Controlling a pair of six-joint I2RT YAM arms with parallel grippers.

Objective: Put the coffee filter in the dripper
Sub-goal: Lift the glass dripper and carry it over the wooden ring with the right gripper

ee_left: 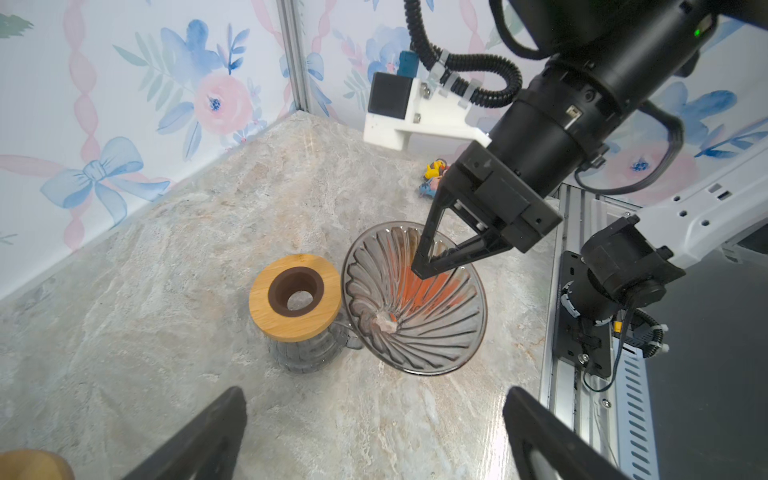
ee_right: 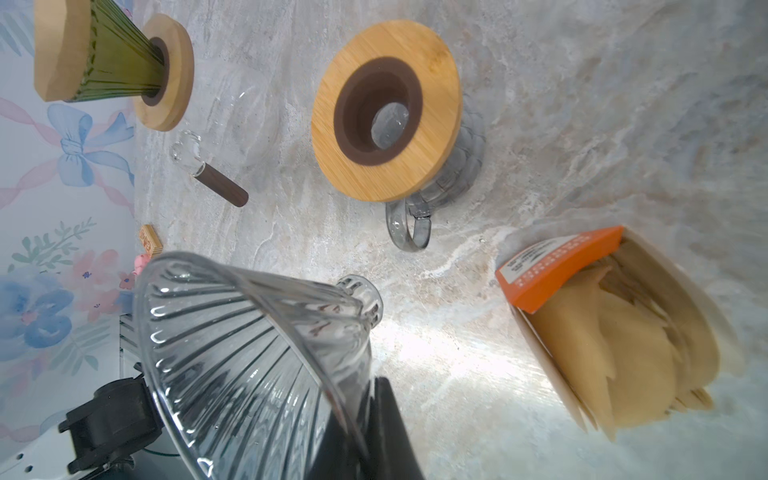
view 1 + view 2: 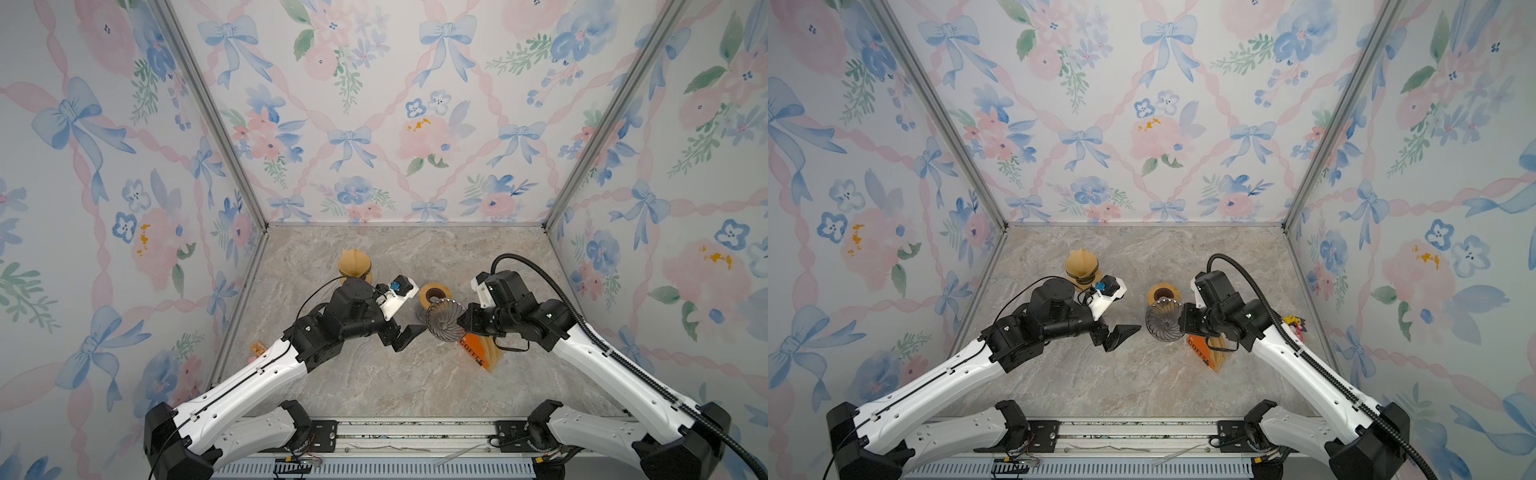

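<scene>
Two arms work over the marble counter (image 3: 374,382). The right gripper (image 1: 424,272) has its fingers pinched on the rim of a clear ribbed glass dripper (image 1: 415,316), one finger inside the cone and one outside. The dripper is tilted on its side in that grip, its mouth turned towards the left arm, and nothing lies inside it. The left gripper (image 1: 376,392) hangs just short of the dripper's mouth with its fingers spread wide, holding nothing.

There are two drippers in all. The second one, green glass (image 2: 112,54), stands at the back left on a bamboo collar (image 2: 174,83), with one tan filter (image 3: 354,262) standing up out of its top.

There are also two bamboo collars. The nearer one sits on a glass carafe (image 1: 309,353) just beside the held dripper; its bamboo ring (image 1: 266,309) has a brown insert and an open hole, with nothing on it.

One orange pack of coffee filters (image 2: 557,266) lies flat on the counter, partly under the right gripper in both top views. Its open end shows a stack of tan filters (image 2: 623,353); how many cannot be counted. Only the filter in the green dripper is out of the pack.

One small wooden block (image 3: 258,347) lies by the left wall, and one yellow duck toy (image 1: 434,168) sits by the right wall.
</scene>
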